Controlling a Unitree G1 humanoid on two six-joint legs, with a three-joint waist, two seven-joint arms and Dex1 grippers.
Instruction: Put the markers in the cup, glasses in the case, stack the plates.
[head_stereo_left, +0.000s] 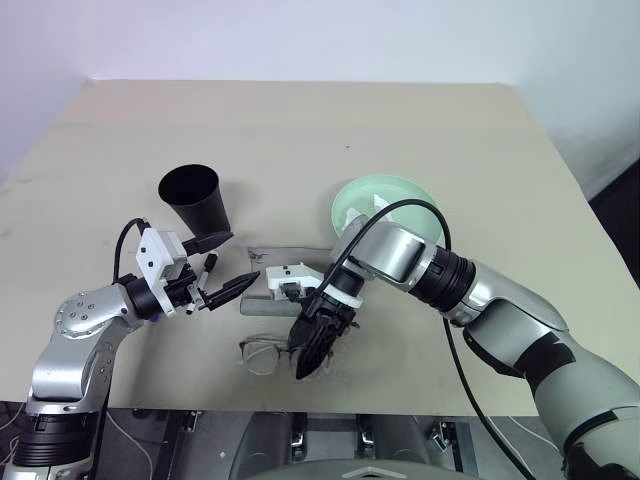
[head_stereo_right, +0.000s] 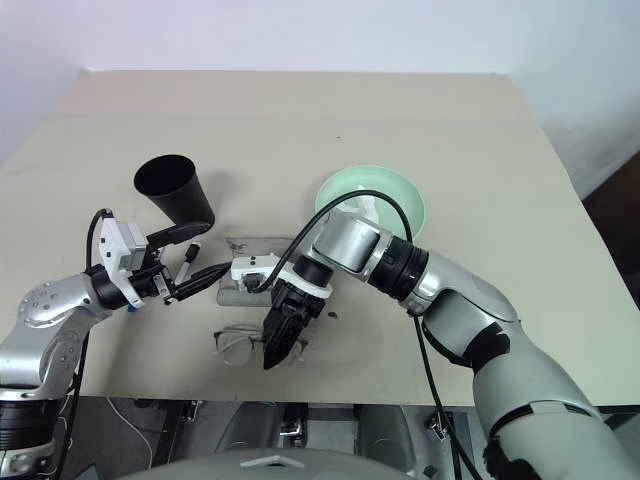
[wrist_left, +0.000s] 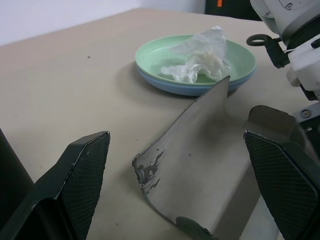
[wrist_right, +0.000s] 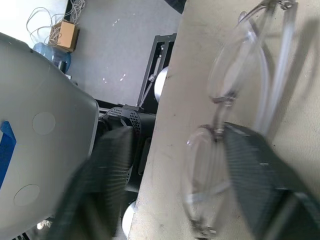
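At the near edge of the tan counter the glasses lie flat, thin-framed with clear roundish lenses, their long axis running side to side along that edge. The right arm reaches in from the right and folds back toward the robot, so the right claw slants gently down and back onto the glasses' right end; in the right wrist view one textured black finger lies against the lens by the bridge while the other sits blurred out past the counter's edge, so the fingers straddle a lens, half closed, and a firm grip cannot be told. Just behind the glasses sits the grey case, a rectangular felt-like box lying side to side, its lid raised; the left wrist view shows that lid as a curved grey flap with a scuffed corner. On the left, the left arm bends at the elbow and holds the left claw level, pointing toward the case, its two black fingers spread wide around nothing. A white marker lies on the counter between those fingers. Behind the claw the glossy black cup stands tapered, rim widest and tilted away. Farther back and right, the mint green plate rests stacked on the light blue plate, smooth and round, with a crumpled white tissue in it.
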